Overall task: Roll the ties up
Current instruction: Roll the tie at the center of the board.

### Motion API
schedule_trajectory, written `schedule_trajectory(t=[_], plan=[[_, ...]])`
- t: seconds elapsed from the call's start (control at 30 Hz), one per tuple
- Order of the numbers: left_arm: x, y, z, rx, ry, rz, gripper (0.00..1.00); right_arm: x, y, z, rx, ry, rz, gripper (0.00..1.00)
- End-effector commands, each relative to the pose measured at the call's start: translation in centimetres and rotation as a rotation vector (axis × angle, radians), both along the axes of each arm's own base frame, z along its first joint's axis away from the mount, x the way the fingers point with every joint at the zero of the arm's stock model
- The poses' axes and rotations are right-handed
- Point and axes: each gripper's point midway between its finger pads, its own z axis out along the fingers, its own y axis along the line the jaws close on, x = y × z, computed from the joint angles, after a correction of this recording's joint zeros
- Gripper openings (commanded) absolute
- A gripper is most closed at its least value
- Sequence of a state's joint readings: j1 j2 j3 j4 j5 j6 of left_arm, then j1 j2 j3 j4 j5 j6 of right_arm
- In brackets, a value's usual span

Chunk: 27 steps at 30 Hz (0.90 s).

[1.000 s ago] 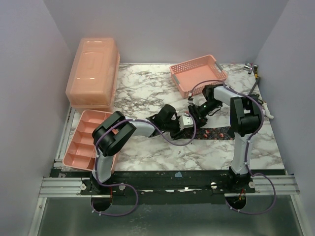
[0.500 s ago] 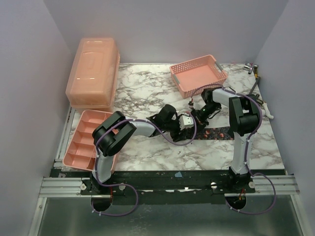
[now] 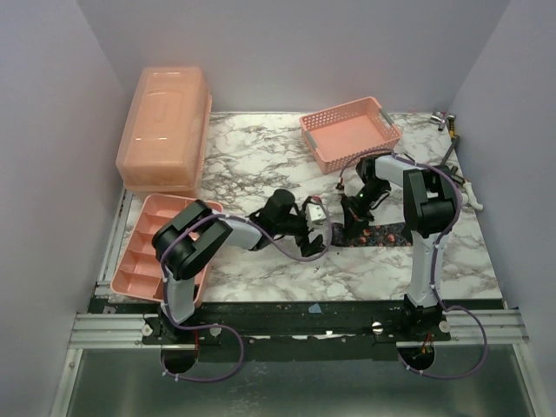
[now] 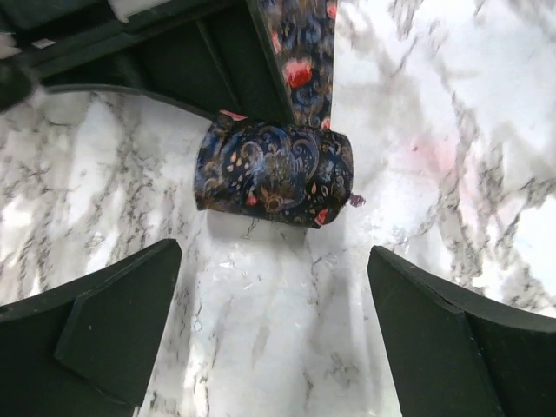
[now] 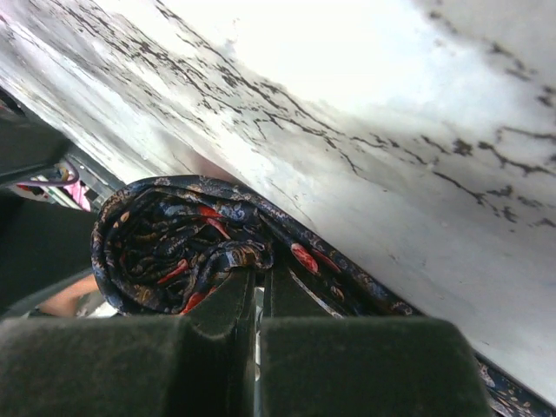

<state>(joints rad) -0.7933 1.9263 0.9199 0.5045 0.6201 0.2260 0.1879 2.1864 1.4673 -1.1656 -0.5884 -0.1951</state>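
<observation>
So the tie [image 4: 274, 174] is sitting on the marble table [image 3: 252, 156] a bit right of the middle, between the two arms. One end is wound into a short fat roll and the rest runs off flat to the right along the table, dark fabric with red and orange specks. The left gripper [image 4: 274, 252] comes in from the left and hangs just short of that roll with its jaws spread wide. In the wrist view both fingers [image 4: 113, 321] stand well clear of the roll, not touching it, so it's holding nothing. The right gripper [image 5: 256, 287] comes down from the far side and its jaws are squeezed together. Its own camera shows the tips jammed right up against the side of the roll where the layers spiral, with the flat tail of the tie running off just beside them. Honestly can't tell from that angle whether any fabric is actually caught between the tips or they're only pressing on it. Other stuff around: a pink mesh basket [image 3: 350, 130] at the far side right of center, a pink lidded box [image 3: 165, 126] at the far left, and a pink divided tray [image 3: 152, 248] near the left edge.
</observation>
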Motion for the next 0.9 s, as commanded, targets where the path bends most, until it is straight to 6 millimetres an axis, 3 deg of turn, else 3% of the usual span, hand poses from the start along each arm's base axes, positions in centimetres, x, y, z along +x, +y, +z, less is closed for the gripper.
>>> schedule_trajectory(t=[0.0,0.1,0.17,0.33,0.47,0.77,0.87], plan=[[-0.4,0.7,6.7,-0.336,-0.045,0.014,0.98,2.1,-3.9,-6.4,-0.188,-0.135,0.140,0.01],[-1.3,0.7,6.3,-0.275,0.088,-0.093,0.99,1.9,-3.3,-6.4,-0.165,-0.146,0.180,0.01],[-0.9,0.4,5.8,-0.225,0.162,-0.076,0.98,1.9,-2.7,-6.2,-0.147,-0.155,0.201,0.01],[-0.9,0.6,5.1,-0.228,-0.019,-0.045,0.98,1.5,0.0,-6.0,-0.094,-0.150,0.232,0.01],[-1.3,0.9,4.1,-0.231,-0.068,-0.067,0.98,1.0,1.8,-5.8,-0.061,-0.124,0.218,0.01],[-0.1,0.0,1.3,-0.203,-0.130,-0.030,0.98,0.6,2.9,-5.9,-0.024,-0.069,0.171,0.01],[0.2,-0.2,0.5,-0.193,-0.119,-0.019,0.90,0.5,2.8,-6.0,-0.027,-0.068,0.173,0.01]])
